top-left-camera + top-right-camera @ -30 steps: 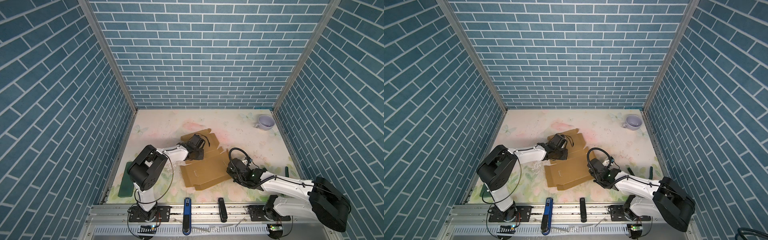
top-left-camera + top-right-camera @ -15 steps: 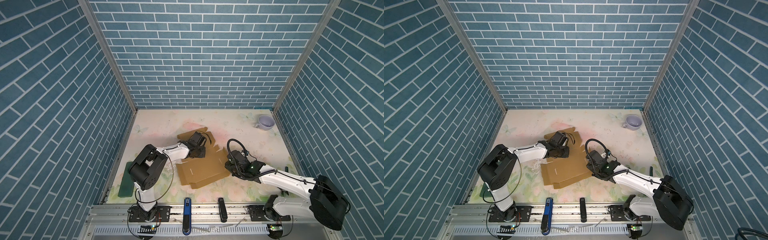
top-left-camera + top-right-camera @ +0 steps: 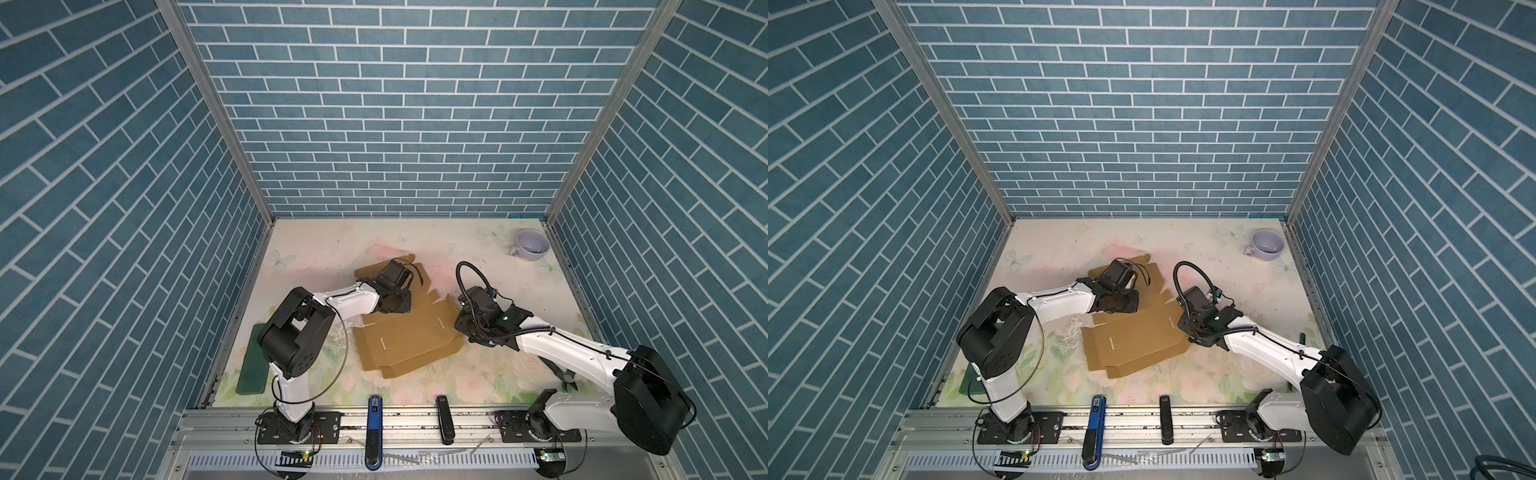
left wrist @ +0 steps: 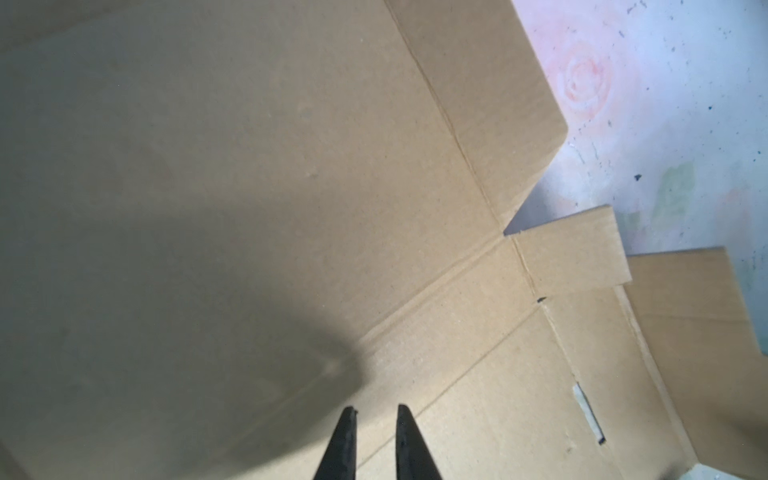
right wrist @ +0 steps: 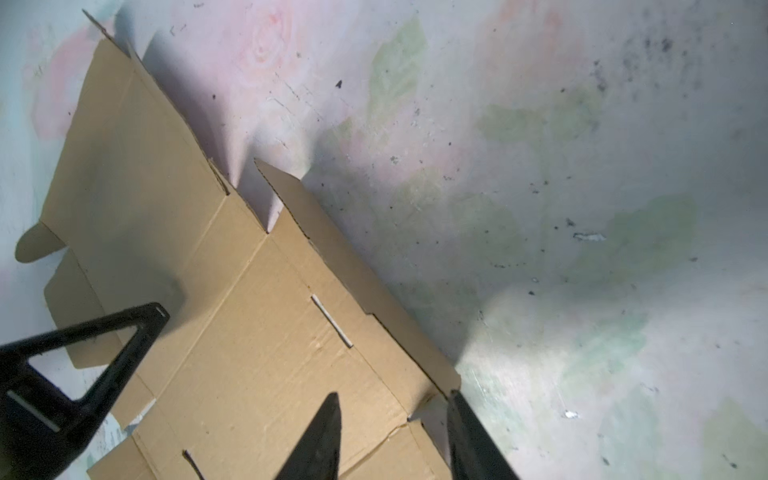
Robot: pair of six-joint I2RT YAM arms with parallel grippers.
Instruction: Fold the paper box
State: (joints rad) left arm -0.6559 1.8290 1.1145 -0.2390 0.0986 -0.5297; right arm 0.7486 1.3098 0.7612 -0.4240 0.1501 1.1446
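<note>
Hidden: brown cardboard paper box (image 3: pixel 407 340) lay partly under left gripper (image 4: pixel 377 408), barely apart.
Right gripper (image 5: pixel 392 394): apart.
Counter (image 3: pixel 332 249): floral.
Walls (image 3: pixel 395 124): blue brick.

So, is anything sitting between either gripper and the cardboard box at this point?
Nothing visible. The left gripper is right over the paper box, and the right gripper is at its edge flap, jaws apart. The mug stands in the far corner, well clear.

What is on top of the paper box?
Nothing loose shows on the paper box. The left tool, narrowly open, hangs over its far panel; the right tool, open, at a flap's corner. Board under the left wrist is hidden.
</note>
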